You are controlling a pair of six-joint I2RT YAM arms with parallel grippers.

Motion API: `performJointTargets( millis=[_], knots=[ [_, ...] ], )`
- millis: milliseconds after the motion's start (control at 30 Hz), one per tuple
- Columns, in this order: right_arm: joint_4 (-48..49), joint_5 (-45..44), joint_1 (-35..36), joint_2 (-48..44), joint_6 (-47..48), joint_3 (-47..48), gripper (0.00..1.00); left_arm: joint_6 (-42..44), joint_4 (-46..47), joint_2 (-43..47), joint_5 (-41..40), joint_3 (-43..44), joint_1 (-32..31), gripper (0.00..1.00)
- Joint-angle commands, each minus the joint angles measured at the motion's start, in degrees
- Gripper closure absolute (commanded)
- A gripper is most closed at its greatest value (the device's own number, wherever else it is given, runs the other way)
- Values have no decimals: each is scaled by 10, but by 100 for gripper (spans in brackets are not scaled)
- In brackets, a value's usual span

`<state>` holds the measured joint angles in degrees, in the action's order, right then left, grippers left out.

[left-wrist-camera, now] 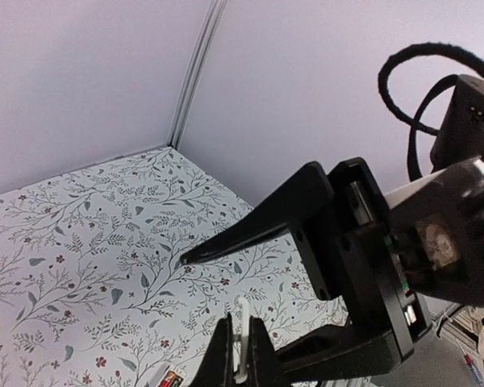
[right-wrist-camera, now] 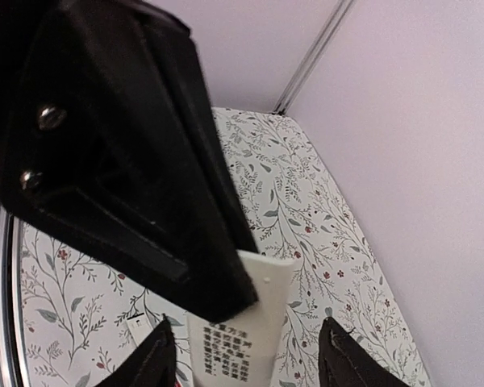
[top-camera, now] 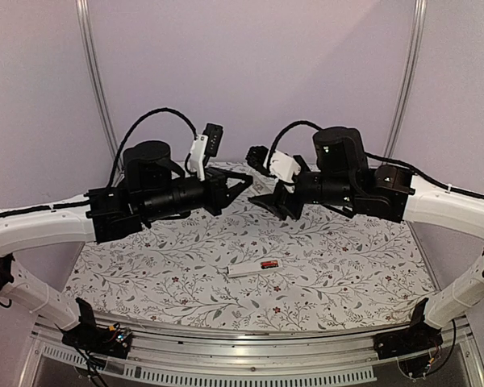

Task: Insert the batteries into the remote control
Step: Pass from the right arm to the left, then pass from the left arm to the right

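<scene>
Left claw: closed on a thin white printed strip, aloft toward the table's far edge.
Remote control: mid-table, nearer the near edge; batteries seemingly seated at its right end.
Right claw: open, empty, facing the strip.
Remaining: likely the cover.

Batteries seemingly too small to count.

walls: plain lilac | metal corner posts | table: floral-print cloth

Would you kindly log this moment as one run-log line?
left end effector: holds white strip | right end effector: open | remote: on table
</scene>
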<state>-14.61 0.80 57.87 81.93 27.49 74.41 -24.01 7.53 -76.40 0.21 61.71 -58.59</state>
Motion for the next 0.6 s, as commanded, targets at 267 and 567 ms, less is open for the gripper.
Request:
performJointTargets(
  millis=[267, 567],
  knots=[
    [199, 1, 6, -118, 37, -141, 14, -108, 116, 127, -32, -109, 24, 100],
    [131, 10, 9, -60, 78, -68, 22, -154, 160, 161, -53, -150, 34, 100]
  ],
)
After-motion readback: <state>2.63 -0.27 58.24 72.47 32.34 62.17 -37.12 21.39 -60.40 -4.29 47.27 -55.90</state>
